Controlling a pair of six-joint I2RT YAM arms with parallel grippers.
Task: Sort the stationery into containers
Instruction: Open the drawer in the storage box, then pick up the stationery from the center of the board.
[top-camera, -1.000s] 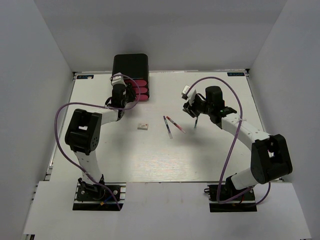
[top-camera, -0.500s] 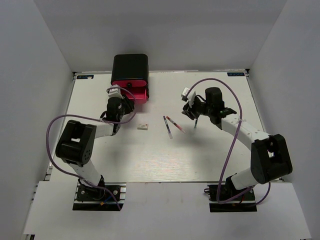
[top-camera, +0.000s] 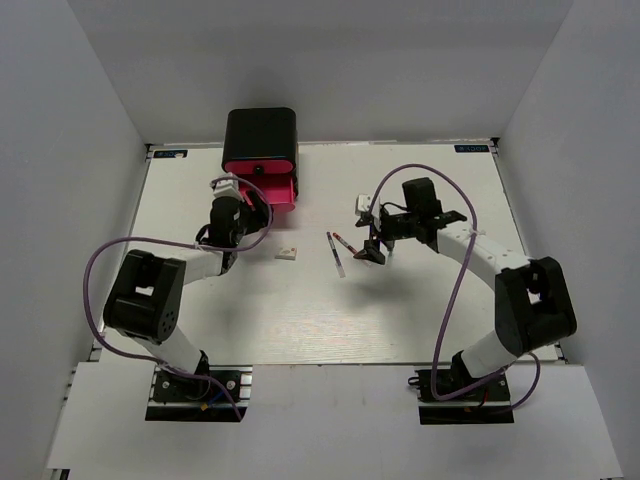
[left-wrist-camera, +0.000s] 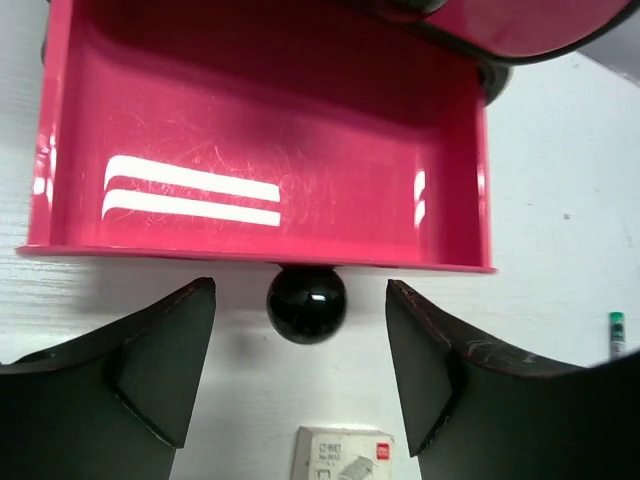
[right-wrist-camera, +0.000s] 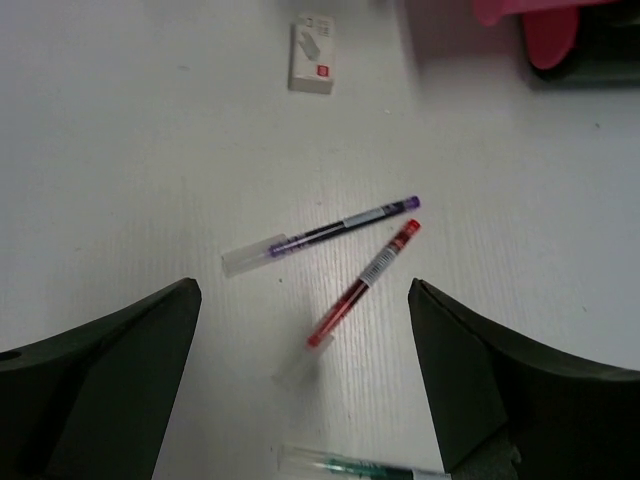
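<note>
The left end effector (top-camera: 248, 197) had just let go. Its fingers stood wide on either side of the black knob (left-wrist-camera: 306, 303), touching nothing. 1 second earlier the pink drawer (left-wrist-camera: 260, 120) was shut; now it stood pulled out of the black box (top-camera: 260, 135), ready for filling. The right end effector (right-wrist-camera: 303, 300), wide and empty, was moving toward the red pen (right-wrist-camera: 362, 282) and purple pen (right-wrist-camera: 330, 232), which lay on the surface with the eraser (right-wrist-camera: 312, 53) beyond them.
</note>
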